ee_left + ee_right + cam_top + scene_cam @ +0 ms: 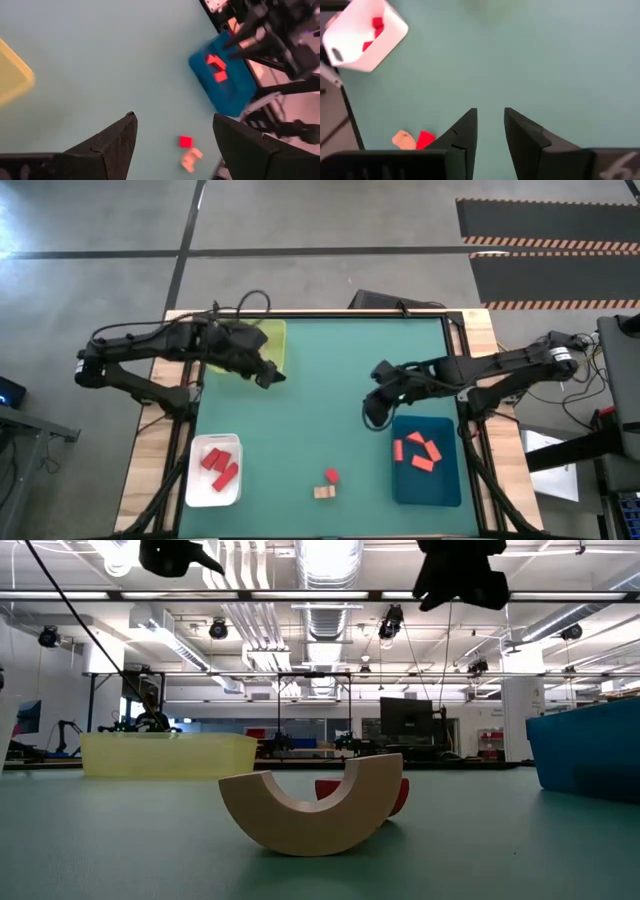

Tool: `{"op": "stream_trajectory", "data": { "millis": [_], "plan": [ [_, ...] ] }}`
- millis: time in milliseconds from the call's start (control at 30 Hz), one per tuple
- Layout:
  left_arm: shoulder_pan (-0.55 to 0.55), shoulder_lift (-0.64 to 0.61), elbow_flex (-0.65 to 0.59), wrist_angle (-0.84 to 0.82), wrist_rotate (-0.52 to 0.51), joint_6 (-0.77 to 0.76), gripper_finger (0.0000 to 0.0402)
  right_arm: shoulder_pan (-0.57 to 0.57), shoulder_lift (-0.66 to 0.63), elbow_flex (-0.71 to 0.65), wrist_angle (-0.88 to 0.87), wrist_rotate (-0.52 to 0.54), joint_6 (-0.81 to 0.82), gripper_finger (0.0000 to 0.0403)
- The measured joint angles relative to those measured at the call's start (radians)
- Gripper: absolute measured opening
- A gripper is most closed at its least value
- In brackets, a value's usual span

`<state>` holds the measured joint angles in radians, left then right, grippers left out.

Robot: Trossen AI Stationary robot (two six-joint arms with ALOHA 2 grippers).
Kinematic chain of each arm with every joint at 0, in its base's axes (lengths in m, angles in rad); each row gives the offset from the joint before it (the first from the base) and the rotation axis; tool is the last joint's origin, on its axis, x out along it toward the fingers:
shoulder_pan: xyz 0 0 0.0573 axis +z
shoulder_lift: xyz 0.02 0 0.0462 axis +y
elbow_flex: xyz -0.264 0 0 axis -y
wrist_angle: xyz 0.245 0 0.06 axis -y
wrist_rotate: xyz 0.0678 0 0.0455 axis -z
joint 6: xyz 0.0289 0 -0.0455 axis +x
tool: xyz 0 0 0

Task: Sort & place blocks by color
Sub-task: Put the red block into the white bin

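Matt wooden arch block (312, 806)

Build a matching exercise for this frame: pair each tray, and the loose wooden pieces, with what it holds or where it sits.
Things:
1. White plastic tray
2. Blue plastic tray
3. Yellow-green plastic tray
4. Tan curved wooden block

States:
A. Lies loose on the green mat beside a deep red block
B. Holds orange-salmon blocks
C. Holds deep red blocks
D. Sits at the mat's far left corner, partly under the left arm

Pairs: 1-C, 2-B, 3-D, 4-A
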<state>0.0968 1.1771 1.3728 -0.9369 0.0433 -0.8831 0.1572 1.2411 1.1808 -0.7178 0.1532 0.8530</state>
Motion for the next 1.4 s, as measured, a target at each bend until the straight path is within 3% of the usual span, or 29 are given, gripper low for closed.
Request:
{"op": "stream_trajectory", "data": {
  "millis": [300, 400, 533, 767, 933, 1300, 1400],
  "plan": [
    [-0.209, 0.107, -0.013, 0.133, -0.018, -0.224, 0.0244, -0.028, -0.184, -0.122, 0.09, 0.005, -0.174, 0.0068],
    [-0.277, 0.159, -0.012, 0.144, 0.061, -0.264, 0.0244, -0.027, -0.225, -0.17, 0.138, 0.004, -0.171, 0.0068],
    [-0.406, 0.23, -0.005, 0.144, 0.195, -0.252, 0.0244, -0.027, -0.251, -0.212, 0.173, 0.005, -0.166, 0.0068],
    [-0.566, 0.377, 0.001, 0.203, 0.189, -0.175, 0.0244, -0.027, -0.249, -0.238, 0.176, 0.005, -0.174, 0.0068],
    [-0.582, 0.483, 0.007, 0.3, 0.168, -0.158, 0.0244, -0.027, -0.242, -0.238, 0.178, 0.004, -0.191, 0.0068],
    [-0.482, 0.636, 0.036, 0.309, -0.001, -0.129, 0.0244, -0.027, -0.241, -0.238, 0.178, 0.006, -0.195, 0.0068],
    [-0.473, 0.684, 0.063, 0.33, -0.03, -0.06, 0.0244, -0.027, -0.241, -0.238, 0.177, 0.007, -0.204, 0.0068]
  ]
}}
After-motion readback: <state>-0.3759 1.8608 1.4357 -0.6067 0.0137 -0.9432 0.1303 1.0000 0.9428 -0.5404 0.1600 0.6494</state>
